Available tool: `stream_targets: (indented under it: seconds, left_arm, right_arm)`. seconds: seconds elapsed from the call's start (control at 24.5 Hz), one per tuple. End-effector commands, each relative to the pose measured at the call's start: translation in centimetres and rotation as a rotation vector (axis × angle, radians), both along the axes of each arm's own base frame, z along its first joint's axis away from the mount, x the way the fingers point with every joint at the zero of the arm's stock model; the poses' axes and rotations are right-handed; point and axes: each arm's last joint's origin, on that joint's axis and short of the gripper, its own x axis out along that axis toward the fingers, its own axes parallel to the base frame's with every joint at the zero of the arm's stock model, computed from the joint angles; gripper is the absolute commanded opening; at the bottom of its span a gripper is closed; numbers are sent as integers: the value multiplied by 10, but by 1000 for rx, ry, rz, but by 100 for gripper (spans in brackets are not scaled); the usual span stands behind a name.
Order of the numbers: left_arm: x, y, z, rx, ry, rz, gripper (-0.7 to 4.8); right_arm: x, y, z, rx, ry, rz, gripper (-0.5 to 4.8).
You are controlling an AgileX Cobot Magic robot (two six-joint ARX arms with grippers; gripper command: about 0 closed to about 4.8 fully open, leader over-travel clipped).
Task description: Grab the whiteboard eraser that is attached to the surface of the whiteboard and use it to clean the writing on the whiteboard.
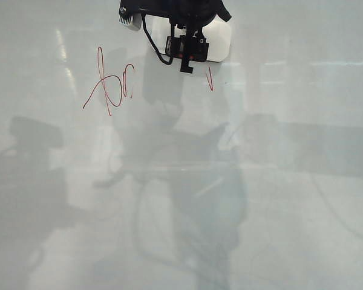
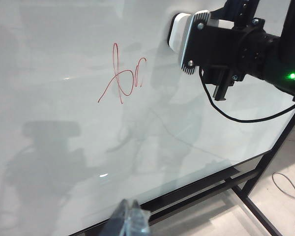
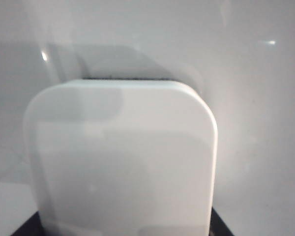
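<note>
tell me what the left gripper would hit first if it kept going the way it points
Most likely the whiteboard itself: the left gripper points at its bare lower part, below the red writing. How far off it is stays unclear.

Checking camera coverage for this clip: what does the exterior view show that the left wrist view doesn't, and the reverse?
Only the exterior view shows the short red stroke just below the right gripper. Only the left wrist view shows the board's black stand, the floor cable and the left gripper, shut and off the board. Both show the whiteboard, the larger red writing and the right gripper holding the eraser against the board.
</note>
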Motion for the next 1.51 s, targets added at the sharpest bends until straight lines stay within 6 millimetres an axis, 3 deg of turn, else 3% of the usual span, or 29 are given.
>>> stream_targets:
  seconds: [0.04, 0.33, 0.41, 0.57, 1.02, 1.23, 1.51]
  left_arm:
    - [0, 0, 3, -6, -30, -1, -5]
    - [1, 0, 5, -9, -50, 1, -5]
    - [1, 0, 5, -9, -51, 1, -5]
    - [1, 0, 6, -11, -55, -2, -5]
    - [1, 0, 7, -13, -65, -1, -5]
    - [1, 0, 7, -12, -66, 2, -5]
    - [1, 0, 7, -12, -66, 2, -5]
  right_arm:
    - [6, -6, -19, 36, 91, -15, 148]
    - [-2, -12, -58, 20, 168, 46, 148]
    - [-5, -19, -81, 48, 195, 57, 148]
    - [-7, -22, -93, 37, 196, 50, 148]
    - [7, -32, -76, -94, 36, 57, 148]
    - [11, -34, -55, -156, -145, 53, 148]
    - [17, -28, -23, -148, -235, 38, 148]
